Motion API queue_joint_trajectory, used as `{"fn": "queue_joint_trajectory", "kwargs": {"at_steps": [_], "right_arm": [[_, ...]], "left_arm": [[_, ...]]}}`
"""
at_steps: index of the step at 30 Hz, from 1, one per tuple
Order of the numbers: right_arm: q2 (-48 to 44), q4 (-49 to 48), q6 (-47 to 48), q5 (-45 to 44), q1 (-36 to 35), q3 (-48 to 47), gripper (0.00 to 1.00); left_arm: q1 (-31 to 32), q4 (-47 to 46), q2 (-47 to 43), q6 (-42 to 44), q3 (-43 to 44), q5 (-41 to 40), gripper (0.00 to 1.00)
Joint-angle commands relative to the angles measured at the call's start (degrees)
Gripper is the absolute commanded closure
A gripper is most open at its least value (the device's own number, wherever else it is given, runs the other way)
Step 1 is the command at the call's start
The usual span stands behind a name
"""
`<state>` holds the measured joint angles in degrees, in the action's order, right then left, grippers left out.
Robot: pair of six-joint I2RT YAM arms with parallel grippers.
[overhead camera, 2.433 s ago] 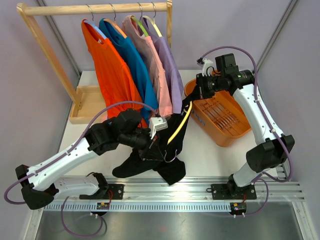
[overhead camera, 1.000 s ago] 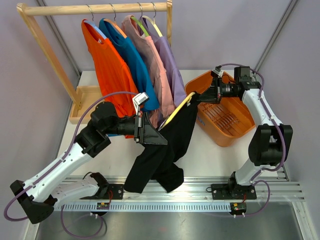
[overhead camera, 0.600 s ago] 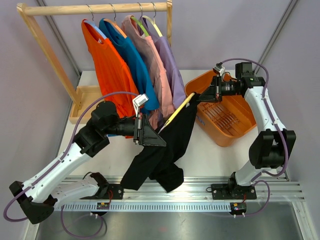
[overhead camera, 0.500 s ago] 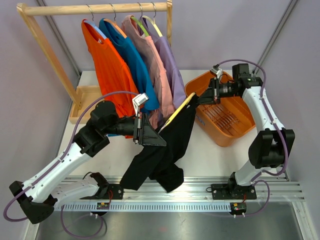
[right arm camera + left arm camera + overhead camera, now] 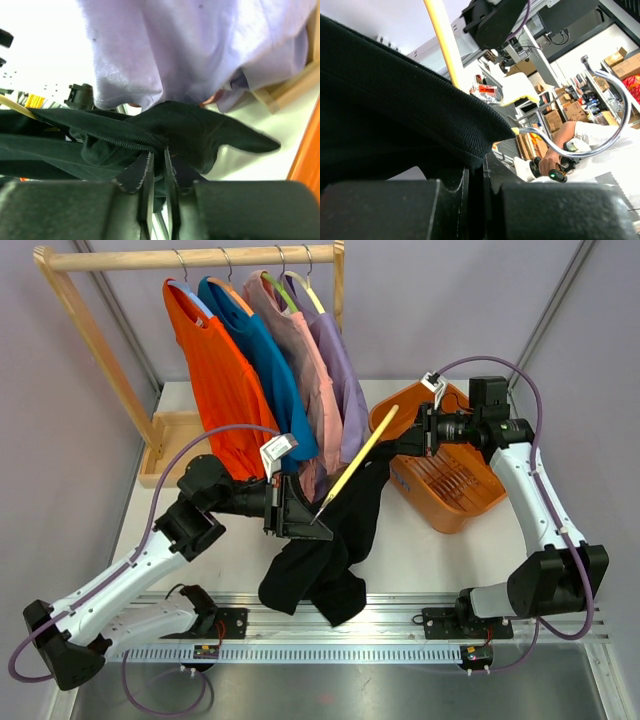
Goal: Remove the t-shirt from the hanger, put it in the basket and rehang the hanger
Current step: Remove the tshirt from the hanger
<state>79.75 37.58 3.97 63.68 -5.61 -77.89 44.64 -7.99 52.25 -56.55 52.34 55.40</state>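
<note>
**From above:** The left gripper (image 5: 312, 522) is clamped on one edge of a limp black t-shirt (image 5: 350, 515), which hangs over mid-table between the two arms. The right gripper (image 5: 400, 443) pinches the far shoulder, just beside a slatted orange plastic basket (image 5: 478, 502). A slim yellow hanger (image 5: 360, 458) slants between the two grippers, its upper tip bare of cloth. Behind stands a wooden clothes rail (image 5: 190, 257) with four hung shirts. Half a second earlier that yellow tip lay level with the shoulder. Now it pokes clear above it, and the lower folds have gathered in closer under the left gripper.

**Left wrist:** A ribbed black edge runs into the near-closed jaws. The yellow bar and a bent steel hook (image 5: 607, 125) show beyond.

**Right wrist:** A fold of black fabric sits between the fingertips, with the jaws all but together and a lavender shirt (image 5: 175, 50) overhead. How firm that pinch is cannot be told.

The step in hand looks to be sliding the shoulder off the hanger's arm. Done well, the right gripper draws the cloth taut along the bar rather than across it. The left gripper holds steady so the hook does not snag the neckline.
</note>
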Motion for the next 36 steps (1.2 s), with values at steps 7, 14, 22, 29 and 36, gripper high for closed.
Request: {"fn": "queue_joint_trajectory", "kwargs": {"at_steps": [7,14,22,29,36], "right_arm": [[-6.1,6.3,27.6,4.9,1.1,2.9,0.42],[-8.8,26.2,51.6,2.2,3.2,-0.8,0.22],[-8.9,44.5,73.4,4.5,3.5,-8.9,0.05],[-3.7,54.2,79.2,3.8,-11.3,-21.6,0.05],[2.6,50.1,76.0,-3.0,-27.2,-27.6,0.07]], "left_arm": [[-1.1,-20.0,2.8,-0.7,-1.9,6.8,1.0],[-8.9,6.0,3.3,14.3,3.0,15.6,1.0],[-10.5,29.2,2.9,27.9,3.4,16.2,1.0],[-8.3,44.3,4.8,37.7,6.0,13.1,1.0],[-3.9,49.4,8.4,42.1,9.6,10.3,1.0]]}}
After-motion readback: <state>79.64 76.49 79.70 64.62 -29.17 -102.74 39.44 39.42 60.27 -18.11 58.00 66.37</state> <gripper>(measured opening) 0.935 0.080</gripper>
